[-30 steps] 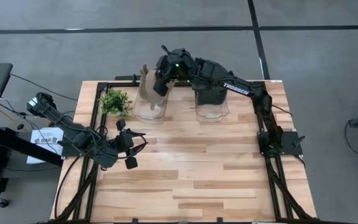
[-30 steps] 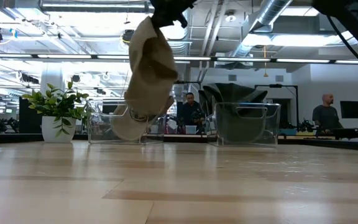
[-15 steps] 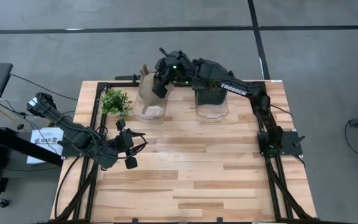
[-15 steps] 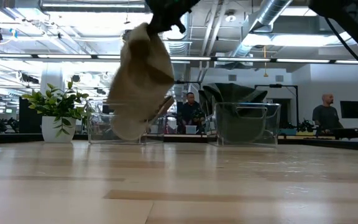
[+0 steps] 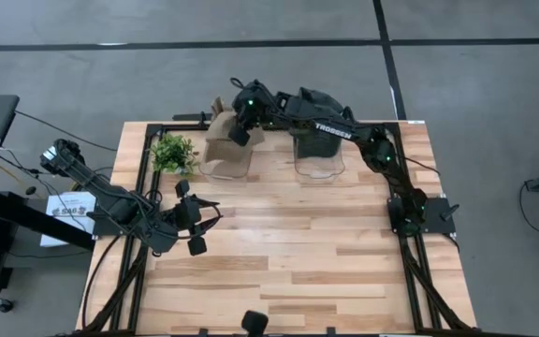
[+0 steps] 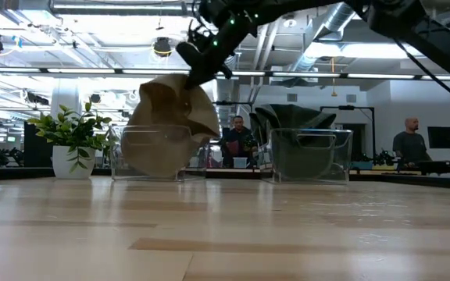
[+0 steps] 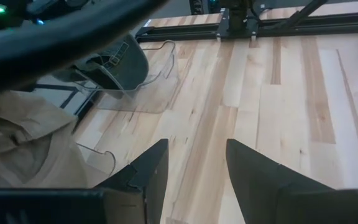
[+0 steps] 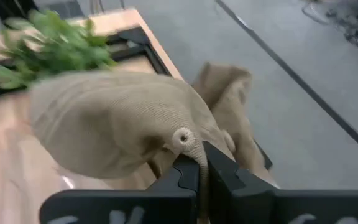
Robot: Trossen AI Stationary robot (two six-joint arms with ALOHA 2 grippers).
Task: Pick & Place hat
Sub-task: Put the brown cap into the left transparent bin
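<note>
I'm pinching tan hat [image 8: 123, 124] w/ R gripper [image 8: 201, 167] clamped on crown fabric; soft, floppy, prob. light, sagging below me.

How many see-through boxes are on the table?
2: the left box, beside the plant, where the right gripper holds the tan hat; the right box holds dark hats.

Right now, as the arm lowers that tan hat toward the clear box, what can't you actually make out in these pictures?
- Floor of the left clear bin: covered by the tan hat in the low and high views.
- Dark hat in the other bin: the right arm crosses over it in the high view.
- Potted plant: blurred in the right wrist view.
- Right gripper: fingertips buried in hat fabric.
</note>
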